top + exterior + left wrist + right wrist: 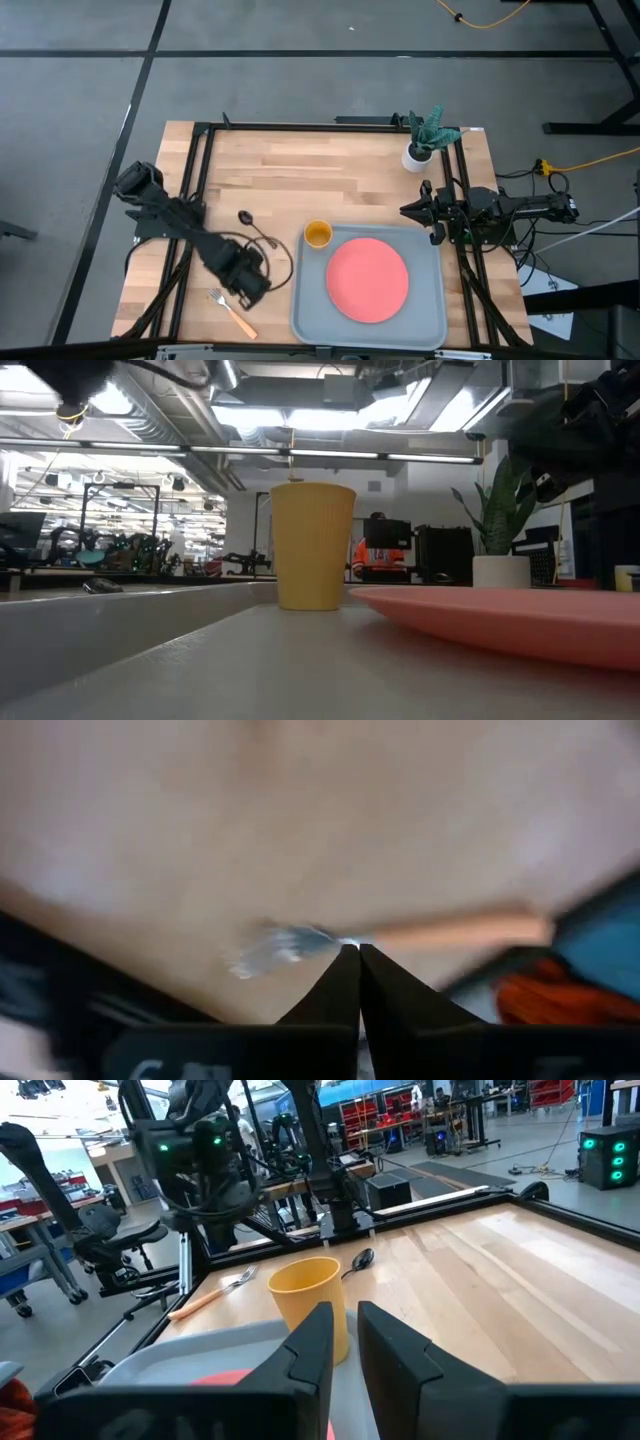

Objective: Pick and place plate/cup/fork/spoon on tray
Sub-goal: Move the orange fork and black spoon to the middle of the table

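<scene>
Left gripper, fingers pressed closed, hangs over the orange-handled silver fork near the bench's front-left corner. Right gripper, fingers slightly apart, waits at the right edge beside the grey rectangular tray.

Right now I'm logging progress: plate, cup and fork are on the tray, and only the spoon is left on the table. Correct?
Not quite. The fork also lies on the table, beside the left gripper, as the high view shows. The plate and cup are on the tray; the spoon is on the table.
</scene>
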